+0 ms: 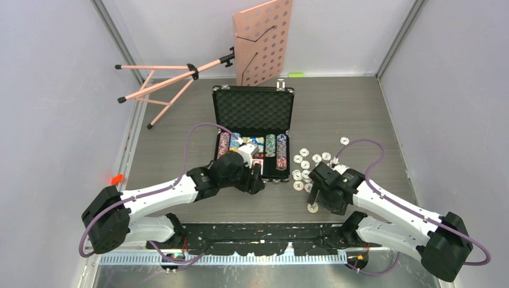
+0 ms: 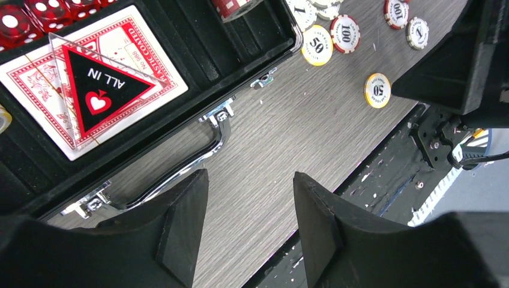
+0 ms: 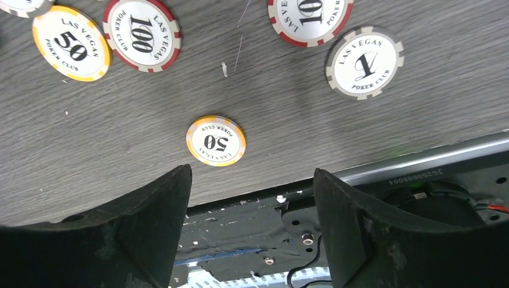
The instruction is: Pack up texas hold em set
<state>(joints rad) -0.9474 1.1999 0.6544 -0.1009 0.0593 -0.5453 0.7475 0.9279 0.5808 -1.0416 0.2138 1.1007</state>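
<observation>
Bright, even overhead light, faint soft shadows, all three views fairly sharp.

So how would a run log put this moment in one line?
case open, part filled | loose chips right of it | left jaws open, empty, by handle | right jaws open, empty, over orange chip

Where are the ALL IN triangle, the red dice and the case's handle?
ALL IN triangle (image 2: 99, 84): left wrist view, black middle.
red dice (image 2: 42, 11): left wrist view, top left corner.
handle (image 2: 192, 159): left wrist view, silver bar.
</observation>
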